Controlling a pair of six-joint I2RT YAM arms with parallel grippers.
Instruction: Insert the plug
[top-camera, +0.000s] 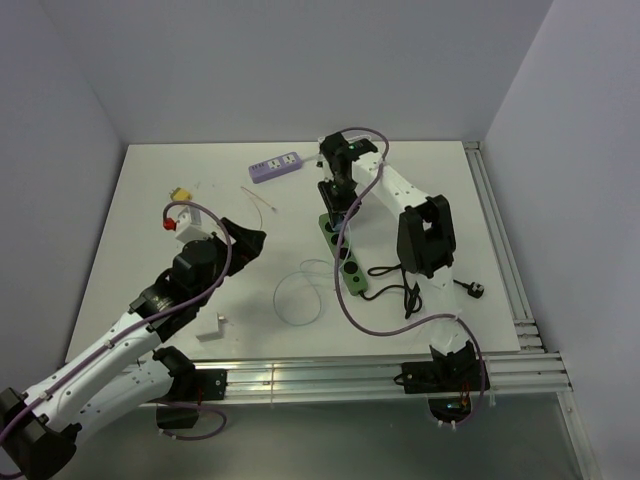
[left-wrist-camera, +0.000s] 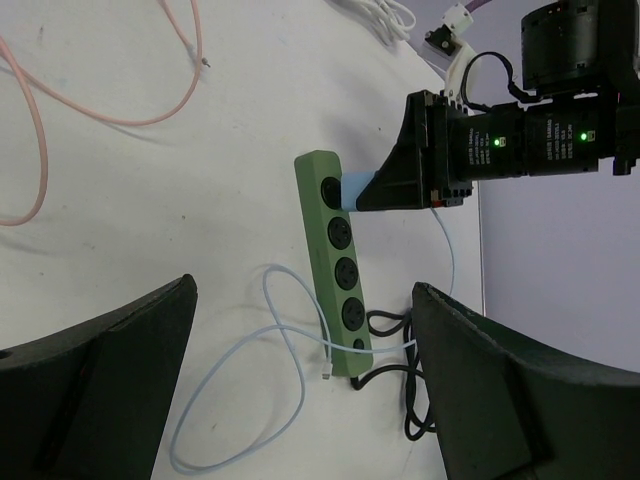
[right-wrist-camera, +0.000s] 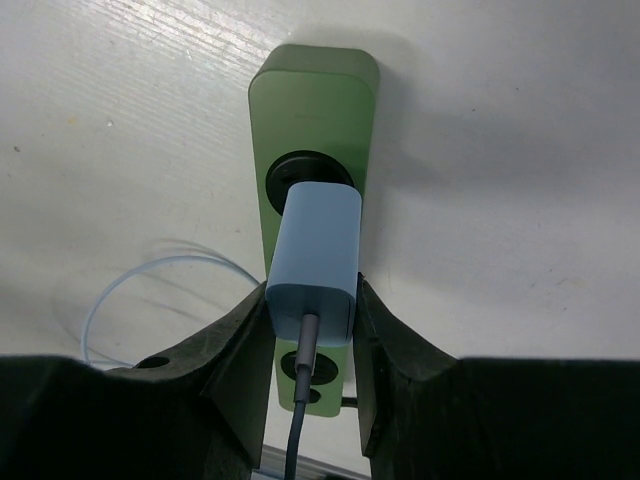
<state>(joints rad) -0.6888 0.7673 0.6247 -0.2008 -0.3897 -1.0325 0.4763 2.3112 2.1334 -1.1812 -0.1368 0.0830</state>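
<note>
A green power strip (top-camera: 345, 260) lies mid-table, its sockets facing up. My right gripper (top-camera: 338, 200) is shut on a light blue plug (right-wrist-camera: 315, 255) with a grey cable, one finger (right-wrist-camera: 245, 330) on each side. The plug's front sits at the end socket of the strip (right-wrist-camera: 315, 100); how deep it sits is hidden. In the left wrist view the plug (left-wrist-camera: 358, 190) meets the strip (left-wrist-camera: 338, 265) at that end socket. My left gripper (top-camera: 245, 240) is open and empty, left of the strip; in its own view (left-wrist-camera: 305, 300) the jaws stand wide apart above the table.
A purple power strip (top-camera: 276, 165) lies at the back. A thin pale blue cable (top-camera: 300, 290) loops beside the green strip. The strip's black cord (top-camera: 400, 295) ends in a black plug (top-camera: 472, 290) at right. A white block (top-camera: 211, 327) sits near the front edge.
</note>
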